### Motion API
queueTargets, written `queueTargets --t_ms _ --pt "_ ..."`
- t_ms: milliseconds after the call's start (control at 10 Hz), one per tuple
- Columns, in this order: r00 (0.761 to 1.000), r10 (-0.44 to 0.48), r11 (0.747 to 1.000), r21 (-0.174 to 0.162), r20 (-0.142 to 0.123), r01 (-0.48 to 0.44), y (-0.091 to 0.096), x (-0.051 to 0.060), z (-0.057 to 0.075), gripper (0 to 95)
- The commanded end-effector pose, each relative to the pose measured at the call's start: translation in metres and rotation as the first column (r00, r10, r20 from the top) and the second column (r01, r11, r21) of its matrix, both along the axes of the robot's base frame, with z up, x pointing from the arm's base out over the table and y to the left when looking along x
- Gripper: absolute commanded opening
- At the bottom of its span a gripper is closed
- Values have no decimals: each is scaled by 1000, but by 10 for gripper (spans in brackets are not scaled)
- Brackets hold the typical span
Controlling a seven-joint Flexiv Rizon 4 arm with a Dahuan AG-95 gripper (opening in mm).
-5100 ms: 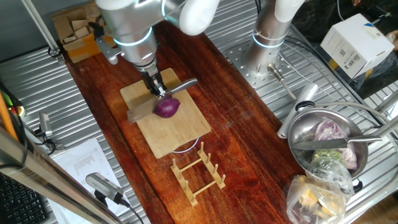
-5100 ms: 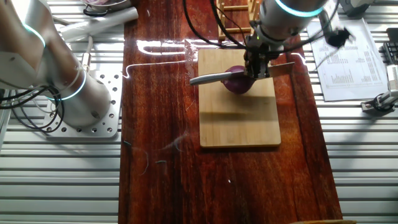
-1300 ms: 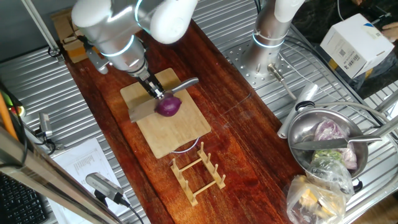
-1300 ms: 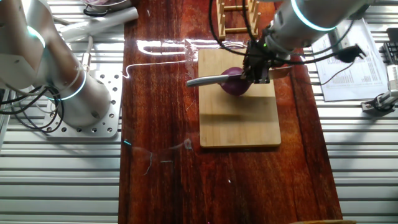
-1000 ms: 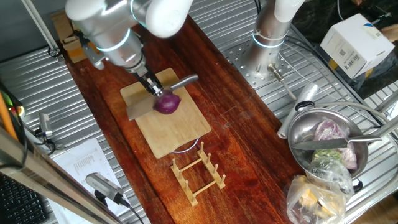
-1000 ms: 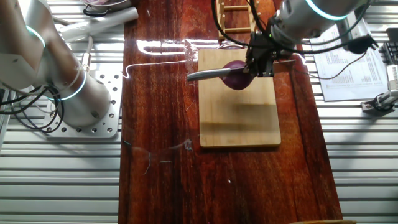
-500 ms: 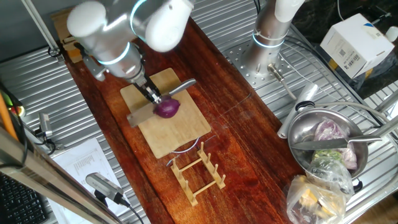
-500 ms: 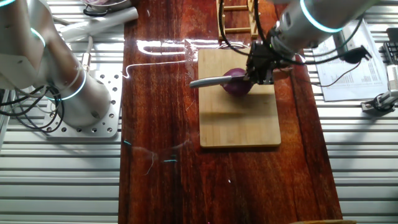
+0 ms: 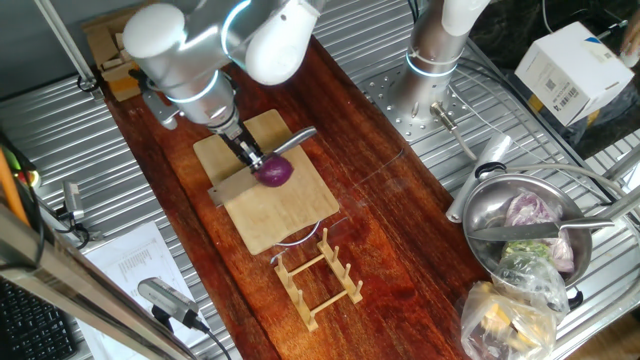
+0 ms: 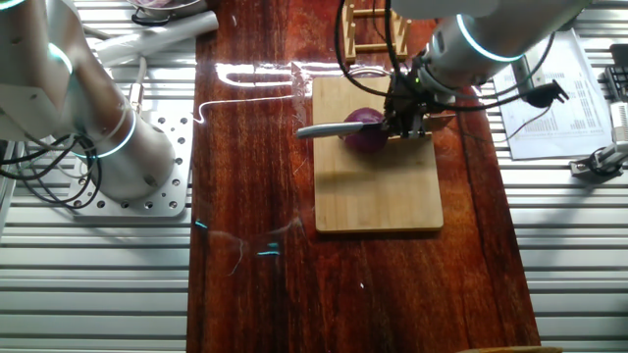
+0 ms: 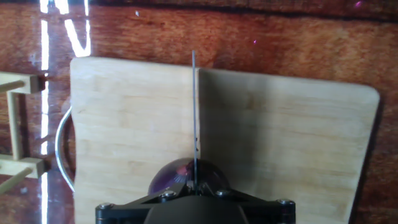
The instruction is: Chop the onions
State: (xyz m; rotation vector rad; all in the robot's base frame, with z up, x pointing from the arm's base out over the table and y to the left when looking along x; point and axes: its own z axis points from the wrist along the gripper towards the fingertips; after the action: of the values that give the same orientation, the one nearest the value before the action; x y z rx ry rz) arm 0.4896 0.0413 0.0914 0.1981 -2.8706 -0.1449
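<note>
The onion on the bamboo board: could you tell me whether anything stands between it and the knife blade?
Nothing visible does. The gripper holds the knife, and in the hand view its blade runs straight onto the top of the onion, which sits on the bamboo board with nothing in between.

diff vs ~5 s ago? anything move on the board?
The arm has tilted over, its body swinging toward the cardboard-box end of the table. The gripper stays shut on the steel knife, blade across the small dark purple red onion. The onion has shifted slightly along the bamboo cutting board; I can't tell whether it is cut through. Board, wooden rack and metal bowl stayed put.
</note>
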Motion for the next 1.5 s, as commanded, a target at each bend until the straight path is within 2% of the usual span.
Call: queueTargets --t_ms 100,300,500,700,900,1200,1300,1500 --pt "1000 26 999 -21 7 -26 -3 -2 15 0" --pt "999 31 999 -23 20 -31 -4 -2 17 0" --pt "998 42 999 -23 39 -41 -4 6 20 0" --pt "996 53 998 -17 76 -52 -7 17 19 0" --pt "993 59 998 -21 98 -57 -7 23 20 0" --pt "988 64 998 -24 139 -61 -9 28 18 0" --pt "984 69 997 -29 165 -65 -10 30 15 0" --pt "981 70 997 -28 182 -66 -10 30 14 0"
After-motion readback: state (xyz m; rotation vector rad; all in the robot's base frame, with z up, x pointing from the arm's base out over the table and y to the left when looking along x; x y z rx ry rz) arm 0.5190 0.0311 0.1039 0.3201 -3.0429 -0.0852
